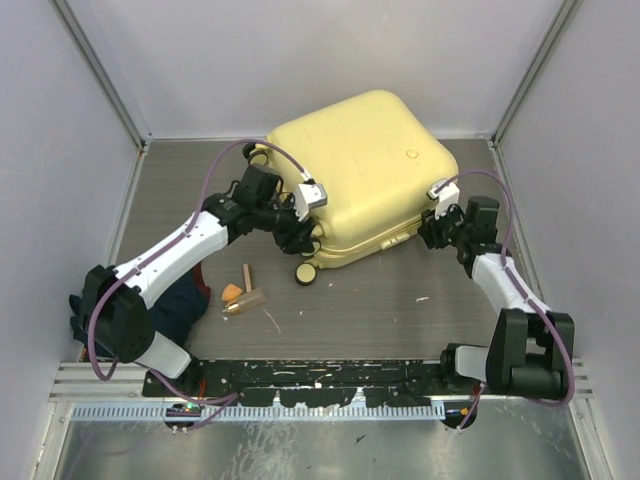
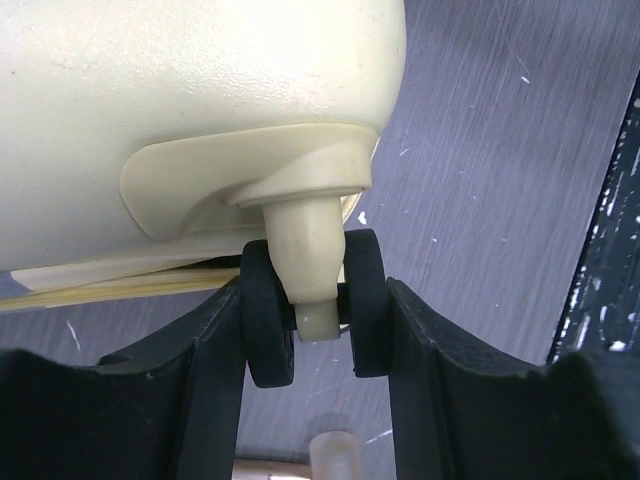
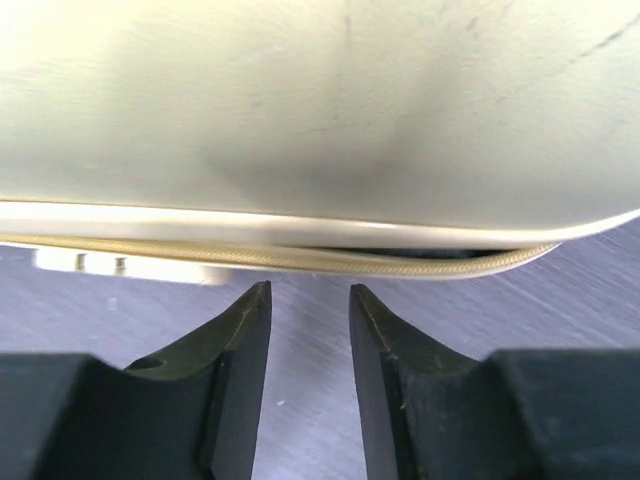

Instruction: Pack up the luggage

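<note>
The luggage [image 1: 360,170] is a pale-yellow hard-shell suitcase lying flat at the back middle of the table, its lid down. My left gripper [image 1: 296,226] is at its near left corner. In the left wrist view this gripper [image 2: 315,300] is shut on the luggage's wheel [image 2: 268,320], a black twin caster on a cream stem, with a finger pressed against each side. My right gripper [image 1: 433,229] is at the near right corner. In the right wrist view it [image 3: 310,292] stands open and empty, tips just short of the zipper seam [image 3: 330,262], where a thin dark gap shows.
A second caster [image 1: 305,272] sticks out at the suitcase's near edge. A small wooden block [image 1: 248,274], an orange piece [image 1: 231,293] and a wood-and-brass item [image 1: 246,302] lie on the table beside a dark blue cloth [image 1: 186,303]. Grey walls enclose the table.
</note>
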`<state>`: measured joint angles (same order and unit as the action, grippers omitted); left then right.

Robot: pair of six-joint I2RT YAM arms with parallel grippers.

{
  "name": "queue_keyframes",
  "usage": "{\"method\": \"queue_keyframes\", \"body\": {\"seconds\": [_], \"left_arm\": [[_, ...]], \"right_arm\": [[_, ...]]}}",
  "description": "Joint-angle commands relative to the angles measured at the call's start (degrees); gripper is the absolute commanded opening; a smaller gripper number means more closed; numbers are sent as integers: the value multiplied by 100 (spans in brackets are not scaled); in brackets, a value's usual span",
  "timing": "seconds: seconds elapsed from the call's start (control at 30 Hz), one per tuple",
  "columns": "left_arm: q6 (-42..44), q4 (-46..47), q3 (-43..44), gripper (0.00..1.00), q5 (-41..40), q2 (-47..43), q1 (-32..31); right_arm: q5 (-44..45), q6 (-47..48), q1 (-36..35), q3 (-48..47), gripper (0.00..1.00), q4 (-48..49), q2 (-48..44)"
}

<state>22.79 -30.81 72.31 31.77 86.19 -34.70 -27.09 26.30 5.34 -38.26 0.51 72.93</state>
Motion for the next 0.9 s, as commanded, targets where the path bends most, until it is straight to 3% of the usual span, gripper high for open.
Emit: {"method": "queue_keyframes", "body": {"seconds": [0.0, 0.2, 0.37, 0.7, 0.87], "left_arm": [[-481, -368, 398, 0, 66, 75, -195], [6, -919, 482, 0, 15, -283, -195], [231, -1057, 95, 0, -81, -423, -184], [614, -1145, -249, 0, -41, -59, 139], [943, -1447, 503, 0, -60, -346, 139]], "right_arm": [[-700, -1082, 72, -81, 45, -444, -867], [-770, -2959, 74, 12, 55, -1029, -1445], [-944, -4113, 78, 389, 58, -928, -1559], [-1065, -5161, 107, 772, 53, -460, -1091], [-952, -5406, 115, 823, 50, -68, -835]]}}
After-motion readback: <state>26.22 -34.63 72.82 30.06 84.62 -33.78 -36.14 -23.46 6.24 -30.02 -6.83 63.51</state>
